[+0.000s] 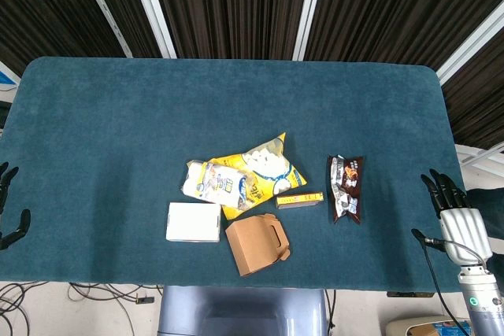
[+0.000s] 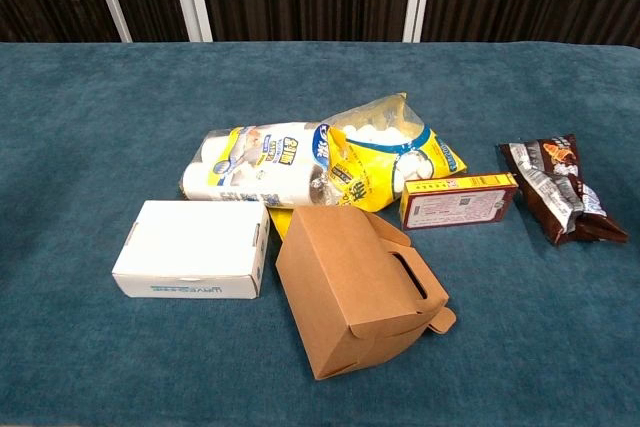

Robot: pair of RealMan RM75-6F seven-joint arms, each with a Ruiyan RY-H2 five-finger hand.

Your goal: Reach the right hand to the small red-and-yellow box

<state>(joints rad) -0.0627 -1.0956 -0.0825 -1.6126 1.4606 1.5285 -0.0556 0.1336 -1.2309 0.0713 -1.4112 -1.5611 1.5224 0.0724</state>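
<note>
right hand (image 1: 450, 202) spread, empty | small red-and-yellow box (image 2: 458, 199) flat, rectangular cardboard

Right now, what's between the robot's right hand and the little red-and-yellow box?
The dark brown snack packet lies between the right hand and the small red-and-yellow box; otherwise it is bare blue table. The head view shows this.

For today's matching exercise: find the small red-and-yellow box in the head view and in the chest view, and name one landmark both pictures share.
Head view: small red-and-yellow box lies right of centre, between the yellow snack bag and the brown wrapper.
Chest view: the box sits right of centre, against the bag's right edge.
Shared landmark: the brown cardboard carton in front.
</note>
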